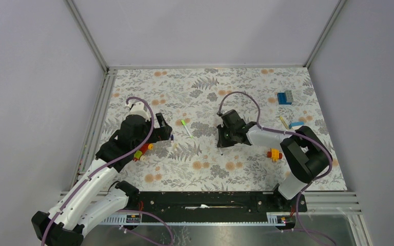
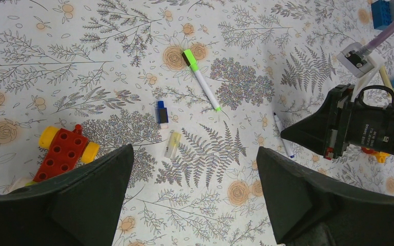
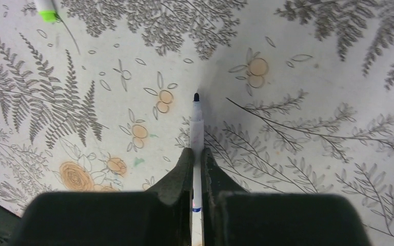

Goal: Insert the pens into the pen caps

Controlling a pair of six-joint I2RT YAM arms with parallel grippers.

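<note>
Right fingers (image 3: 186, 163): clamped on white pen (image 3: 197, 123), dark tip bare
Left fingers (image 2: 107, 179): spread wide, nothing held
Blue cap (image 2: 161, 113): loose on floral surface (image 2: 200, 205)

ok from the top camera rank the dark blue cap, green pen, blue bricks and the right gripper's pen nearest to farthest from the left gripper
1. dark blue cap, just beside the open left gripper.
2. green pen, a little farther right.
3. held pen, in the shut right gripper, mid-table.
4. blue bricks, far right corner.
</note>
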